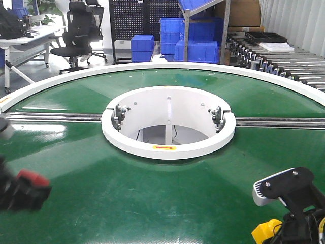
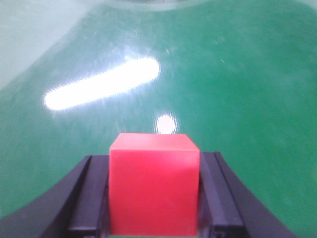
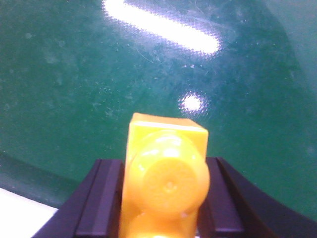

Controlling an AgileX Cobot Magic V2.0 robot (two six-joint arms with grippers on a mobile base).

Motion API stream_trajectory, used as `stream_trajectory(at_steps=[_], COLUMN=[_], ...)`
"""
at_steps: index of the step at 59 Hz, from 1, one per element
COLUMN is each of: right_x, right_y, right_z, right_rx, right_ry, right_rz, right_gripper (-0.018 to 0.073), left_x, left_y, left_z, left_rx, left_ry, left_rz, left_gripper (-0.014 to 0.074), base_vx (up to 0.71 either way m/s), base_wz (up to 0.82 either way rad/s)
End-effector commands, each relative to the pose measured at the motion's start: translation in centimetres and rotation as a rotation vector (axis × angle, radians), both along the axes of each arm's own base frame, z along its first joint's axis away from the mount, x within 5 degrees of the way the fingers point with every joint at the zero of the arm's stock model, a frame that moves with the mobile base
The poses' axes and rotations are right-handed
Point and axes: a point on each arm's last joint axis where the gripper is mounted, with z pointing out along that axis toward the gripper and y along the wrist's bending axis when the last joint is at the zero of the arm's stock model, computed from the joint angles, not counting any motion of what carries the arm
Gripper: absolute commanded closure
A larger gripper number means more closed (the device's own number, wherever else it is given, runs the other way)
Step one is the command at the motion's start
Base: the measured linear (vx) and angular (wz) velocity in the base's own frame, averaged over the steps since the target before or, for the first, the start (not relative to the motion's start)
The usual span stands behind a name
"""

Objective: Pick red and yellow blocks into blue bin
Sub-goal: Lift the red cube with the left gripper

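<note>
left hand (image 1: 23, 192) blurred, yellow brick (image 3: 166, 173) cropped

The cube (image 2: 153, 173) is a plain, even red with no marking, and the left pincer (image 2: 154, 208) flanking it is matt black. The brick (image 3: 166, 148) is glossy yellow all over, round stud included; the right pincer (image 3: 166, 208) is black too. The counter (image 1: 152, 203) is deep green with white glare streaks, edged by a white rim (image 1: 101, 71). Its central ring (image 1: 203, 148) is white with a small yellow-and-red label (image 1: 164, 148). The crates (image 1: 195, 51) behind are blue
</note>
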Motion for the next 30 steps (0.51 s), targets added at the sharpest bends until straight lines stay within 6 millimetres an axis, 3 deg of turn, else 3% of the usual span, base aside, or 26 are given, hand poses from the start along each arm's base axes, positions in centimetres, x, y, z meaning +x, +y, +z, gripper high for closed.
stream_trajectory(at_steps=[1,11,30], right_x=[0.2,0.2,0.2], right_y=[0.0,0.0,0.0], right_z=[1.6,1.6,1.6], right_rx=[0.018,0.018,0.018], right_ry=[-0.097,-0.097,-0.097], right_rz=[0.011,0.011,0.011], right_gripper=[0.0332,0.0332,0.0332], left_x=[-2.4,-5.5,-7.6], left_y=[0.4,1.1,1.5], left_z=[1.3,0.0,0.3], left_rx=[-0.045,-0.052,-0.061], left_ry=[-0.102,-0.132,-0.156], left_rz=[0.007,0.011,0.008], left_gripper=[0.0272,0.0272,0.0272], base_vx=[0.00,0.00,0.00], base_wz=[0.00,0.00,0.00])
